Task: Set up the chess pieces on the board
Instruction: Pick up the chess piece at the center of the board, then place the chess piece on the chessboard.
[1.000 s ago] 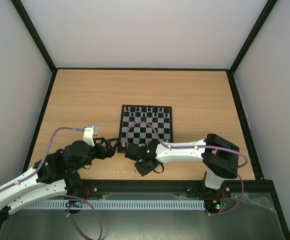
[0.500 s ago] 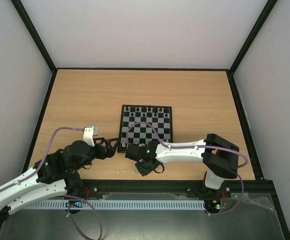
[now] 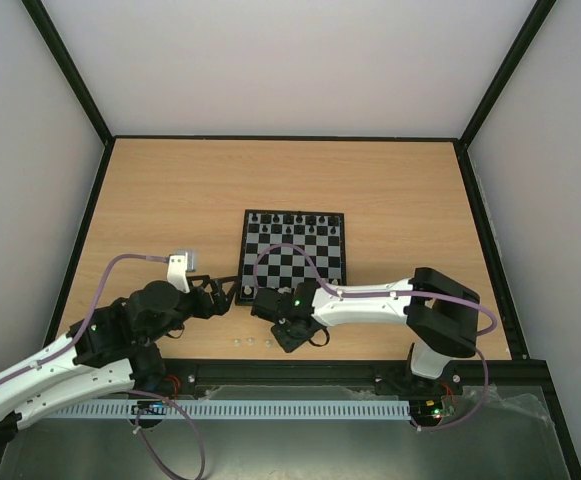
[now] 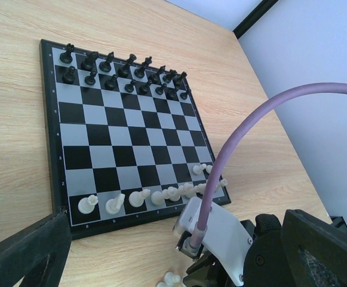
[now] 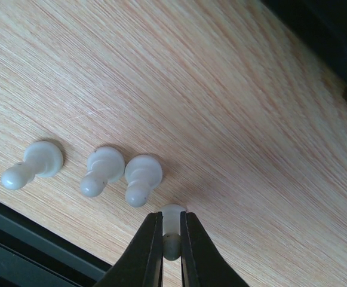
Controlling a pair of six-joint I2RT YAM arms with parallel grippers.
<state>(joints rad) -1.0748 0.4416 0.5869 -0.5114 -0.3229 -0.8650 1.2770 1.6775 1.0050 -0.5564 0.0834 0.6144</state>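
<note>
A: Right fingers [image 5: 154, 248], what state?
B: Clenched on a white pawn [image 5: 172, 215]. Its narrow head end is pinched between the two tips, and the round base sticks out past them. Whether it is lifted off the table [image 5: 233, 89] cannot be told.
A: Anything beside it?
B: Three loose pawns [image 5: 103, 169] are seen standing upright on the wood, in a row to the left of the held one. The closest is just beside it and is not touched by the fingers.
A: Where is that in the overhead view?
B: By the near edge of the table, just near of the middle of the board's near edge. The right arm [image 3: 370, 298] is stretched leftward along the near strip, with its wrist brought down at that spot.
A: Left fingers [image 4: 27, 254]?
B: Spread wide, nothing gripped. They are held low just left of the board's near-left corner and are pointed toward the board.
A: Board layout?
B: It is laid flat around the middle of the table, square to the edges. The two far rows are filled by black pieces [image 4: 125, 72]. White pieces [image 4: 155, 195] are lined along the nearest row, and a couple of small ones are set on the second row at the right end.
A: Rest?
B: A purple cable [image 4: 251, 119] is arched across the left wrist view, above the right arm's wrist. One more white piece [image 4: 170, 278] is glimpsed on the table at the bottom edge of that view, too cut off for its type to be told.
</note>
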